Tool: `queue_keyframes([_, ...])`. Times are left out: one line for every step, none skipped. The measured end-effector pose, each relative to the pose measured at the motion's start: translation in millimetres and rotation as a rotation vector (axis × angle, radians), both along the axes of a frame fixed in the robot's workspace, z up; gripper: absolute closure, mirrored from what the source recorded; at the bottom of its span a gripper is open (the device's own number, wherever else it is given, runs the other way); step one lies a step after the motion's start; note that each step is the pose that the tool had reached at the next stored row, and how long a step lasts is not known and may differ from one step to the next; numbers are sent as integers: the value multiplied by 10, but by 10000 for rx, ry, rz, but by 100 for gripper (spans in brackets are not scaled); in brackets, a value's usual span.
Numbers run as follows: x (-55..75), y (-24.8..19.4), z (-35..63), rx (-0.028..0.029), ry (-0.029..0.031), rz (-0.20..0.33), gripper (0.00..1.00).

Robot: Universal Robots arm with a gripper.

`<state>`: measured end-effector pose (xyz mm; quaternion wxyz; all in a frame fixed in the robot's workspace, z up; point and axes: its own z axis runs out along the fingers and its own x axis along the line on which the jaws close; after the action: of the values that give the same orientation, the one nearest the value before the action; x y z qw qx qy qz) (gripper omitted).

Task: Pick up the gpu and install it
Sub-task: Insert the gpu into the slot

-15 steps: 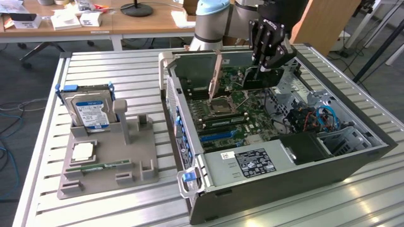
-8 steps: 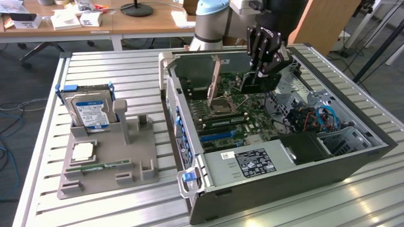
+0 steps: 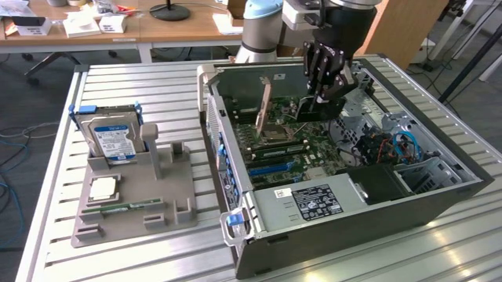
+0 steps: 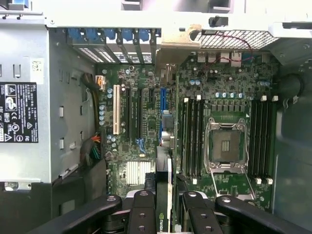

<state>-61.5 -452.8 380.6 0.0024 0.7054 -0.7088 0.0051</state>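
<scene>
The gpu is a thin dark card seen edge-on between my fingers, with a green logo on its face. In the exterior view it shows as a black block hanging under my gripper. The gripper is shut on it inside the open computer case, above the motherboard. The card hangs over the row of expansion slots, near the blue slot; whether it touches the board I cannot tell.
The brownish upright piece near the case's back wall is the gpu's metal bracket. The power supply fills the near end. The CPU socket lies beside memory slots. At the exterior view's left, a grey holder carries a hard drive, a chip and a memory stick.
</scene>
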Motion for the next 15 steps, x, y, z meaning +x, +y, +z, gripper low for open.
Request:
queue_keyframes([-4, 0, -18, -1, 0, 0, 74])
queue_keyframes([-8, 0, -37, -2, 1, 0, 74])
queue_keyframes([-12, 0, -54, -2, 1, -1, 74])
queue_keyframes([-15, 0, -72, -2, 1, 0, 74])
queue_keyframes([-19, 0, -90, -2, 1, 0, 74])
queue_keyframes([-22, 0, -109, -1, 1, 0, 74])
queue_keyframes([-25, 0, -127, 0, 1, 0, 74])
queue_keyframes([-29, 0, -146, -1, 0, 0, 74])
queue_keyframes([-32, 0, -165, 0, 0, 0, 74])
queue_keyframes([-35, 0, -182, -1, 1, 0, 74])
queue_keyframes([-39, 0, -200, -1, 1, 0, 74])
queue_keyframes([-42, 0, -218, -1, 1, 0, 74])
queue_keyframes([-46, 0, -236, -2, 1, 0, 74])
queue_keyframes([-49, 0, -254, -2, 1, 0, 74])
queue_keyframes([-50, 0, -274, -1, 0, 1, 74])
